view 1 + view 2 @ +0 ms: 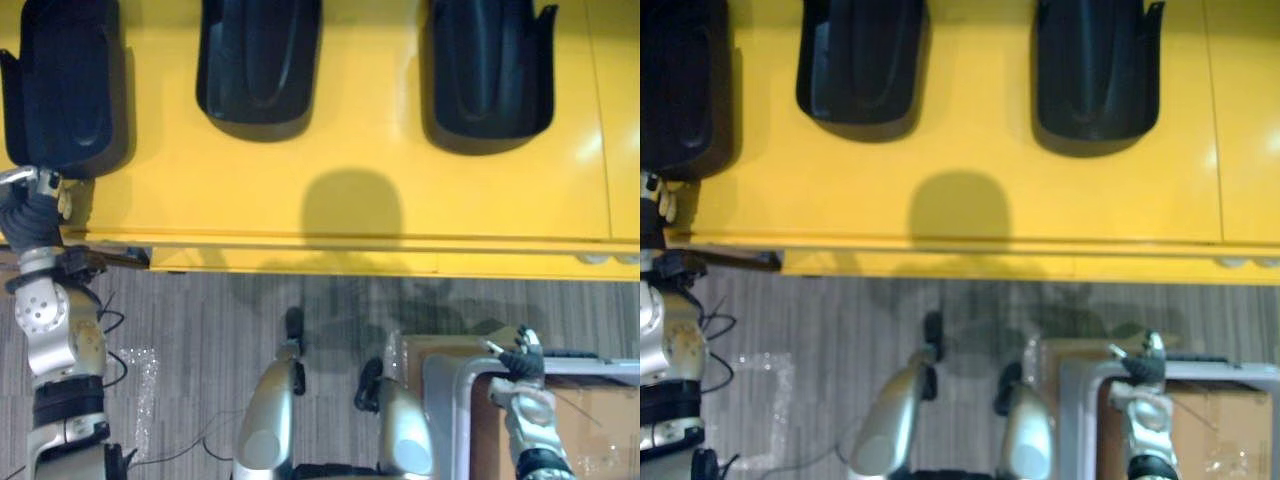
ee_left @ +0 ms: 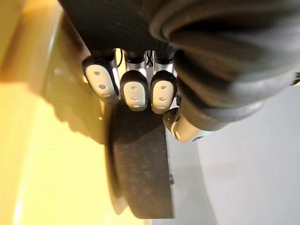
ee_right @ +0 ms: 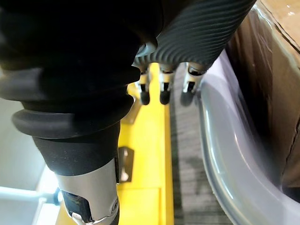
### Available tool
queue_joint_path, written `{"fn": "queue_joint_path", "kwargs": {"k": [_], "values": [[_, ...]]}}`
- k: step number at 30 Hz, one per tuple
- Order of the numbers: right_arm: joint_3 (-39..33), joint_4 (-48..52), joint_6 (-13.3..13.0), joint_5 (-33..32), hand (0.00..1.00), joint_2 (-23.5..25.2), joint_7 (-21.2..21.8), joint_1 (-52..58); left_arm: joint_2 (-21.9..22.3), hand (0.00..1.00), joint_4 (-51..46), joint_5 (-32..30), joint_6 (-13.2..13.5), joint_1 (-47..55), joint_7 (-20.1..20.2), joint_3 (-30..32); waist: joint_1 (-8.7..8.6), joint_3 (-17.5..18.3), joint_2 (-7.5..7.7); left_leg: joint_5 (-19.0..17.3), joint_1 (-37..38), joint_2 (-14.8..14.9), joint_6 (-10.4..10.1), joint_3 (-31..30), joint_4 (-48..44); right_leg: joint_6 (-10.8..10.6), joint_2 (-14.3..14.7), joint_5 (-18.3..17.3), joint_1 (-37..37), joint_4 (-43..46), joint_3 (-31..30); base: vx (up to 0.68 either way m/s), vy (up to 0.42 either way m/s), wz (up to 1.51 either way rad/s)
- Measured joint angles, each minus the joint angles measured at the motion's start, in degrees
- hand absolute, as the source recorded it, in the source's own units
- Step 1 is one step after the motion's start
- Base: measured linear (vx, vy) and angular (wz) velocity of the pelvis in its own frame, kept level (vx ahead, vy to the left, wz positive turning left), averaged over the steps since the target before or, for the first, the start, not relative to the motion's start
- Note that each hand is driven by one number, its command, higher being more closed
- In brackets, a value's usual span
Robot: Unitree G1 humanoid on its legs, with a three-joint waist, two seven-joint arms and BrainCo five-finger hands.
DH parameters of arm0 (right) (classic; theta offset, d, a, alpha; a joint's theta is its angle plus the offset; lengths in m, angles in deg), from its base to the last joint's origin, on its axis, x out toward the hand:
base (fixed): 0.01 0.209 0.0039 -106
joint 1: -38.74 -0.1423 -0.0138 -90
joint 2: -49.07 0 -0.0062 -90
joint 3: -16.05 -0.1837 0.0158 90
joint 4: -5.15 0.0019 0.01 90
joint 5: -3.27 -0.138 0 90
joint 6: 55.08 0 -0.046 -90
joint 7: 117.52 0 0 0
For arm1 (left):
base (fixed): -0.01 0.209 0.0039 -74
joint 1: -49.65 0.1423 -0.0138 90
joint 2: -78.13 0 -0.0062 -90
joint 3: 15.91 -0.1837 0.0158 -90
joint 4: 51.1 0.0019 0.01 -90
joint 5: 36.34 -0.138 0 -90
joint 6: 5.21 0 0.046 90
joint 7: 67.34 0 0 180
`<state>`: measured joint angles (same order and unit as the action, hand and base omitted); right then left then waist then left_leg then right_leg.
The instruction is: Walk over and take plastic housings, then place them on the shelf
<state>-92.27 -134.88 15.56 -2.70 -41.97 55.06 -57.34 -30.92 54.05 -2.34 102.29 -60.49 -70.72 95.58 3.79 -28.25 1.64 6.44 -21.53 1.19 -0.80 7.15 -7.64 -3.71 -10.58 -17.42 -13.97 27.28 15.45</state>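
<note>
L hand [image 1: 40, 186] at near end of black moulded plastic housing [image 1: 65, 80] lying leftmost on yellow flat shelf [image 1: 350, 130]; grip can't be told. Housing should be seated well inside shelf edge. R hand [image 1: 520, 358] relaxed, empty, off shelf's near edge.

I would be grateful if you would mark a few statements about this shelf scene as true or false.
1. A left housing, a middle housing and a right housing all lie on the yellow shelf. True.
2. The right hand grips a housing. False: it is open and holds nothing, by the rim of the grey bin.
3. The left hand is at the left housing's near end. True.
4. The middle housing overhangs the shelf's front edge. False: it lies well back from that edge.
5. A cardboard box shows by the grey bin. True.
</note>
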Motion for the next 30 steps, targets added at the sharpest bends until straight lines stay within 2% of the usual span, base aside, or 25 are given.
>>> {"fn": "queue_joint_path", "kwargs": {"k": [3, 17, 23, 24, 30], "values": [[0.06, 0.41, 0.0, -0.01, 0.0, 0.01, 0.06, 0.27, -0.64, 1.0, 0.12, 2.01, -0.4, -1.51, -0.19, 0.11, -0.02, 0.0, 0.0, -0.35, -0.52, 0.44, -0.19, 0.04, -0.67, 0.15, 0.39, 0.09, -0.09, -0.18, -0.02, 0.0, 0.0, 0.0], [1.63, 4.5, 0.63, -0.02, 0.0, 0.05, 0.08, 2.36, -0.88, 1.0, 3.98, 1.98, -0.98, -7.76, -3.31, 0.21, 0.16, -0.03, 0.08, -2.36, -1.9, 2.08, -0.63, 1.28, -3.31, 0.68, 1.85, 0.5, -0.53, -0.4, -1.22, 0.01, 0.006, -0.05], [1.74, 4.51, 0.63, -0.02, 0.0, 0.26, 0.02, 3.15, -3.46, 1.0, 4.49, 1.9, -1.4, -7.68, -5.64, 1.58, 0.35, -0.09, 0.19, -2.45, -1.82, 2.17, -0.61, 0.96, -3.75, 0.67, 2.0, 0.51, -0.34, 0.17, -1.46, 0.02, 0.011, 0.04], [2.14, 4.5, 0.63, -0.02, 0.0, 0.25, -0.06, 3.2, -3.47, 0.0, 5.43, 1.9, -1.41, -7.6, -6.19, 2.29, 0.3, -0.09, 0.19, -2.45, -1.53, 2.18, -0.61, 1.01, -3.67, 0.67, 2.0, 0.51, -0.1, 0.16, -1.51, -0.02, 0.014, -0.03], [2.73, 4.41, 0.49, -0.03, 0.0, 0.46, -0.12, 3.51, -4.91, 0.0, 8.45, 2.09, -0.9, -7.25, -8.75, 2.62, 0.37, -0.04, 0.27, -1.9, -0.39, 1.98, -0.9, 1.1, -2.04, 0.68, 1.92, 0.5, 0.27, -0.09, -1.68, -0.03, 0.015, -0.03]]}}
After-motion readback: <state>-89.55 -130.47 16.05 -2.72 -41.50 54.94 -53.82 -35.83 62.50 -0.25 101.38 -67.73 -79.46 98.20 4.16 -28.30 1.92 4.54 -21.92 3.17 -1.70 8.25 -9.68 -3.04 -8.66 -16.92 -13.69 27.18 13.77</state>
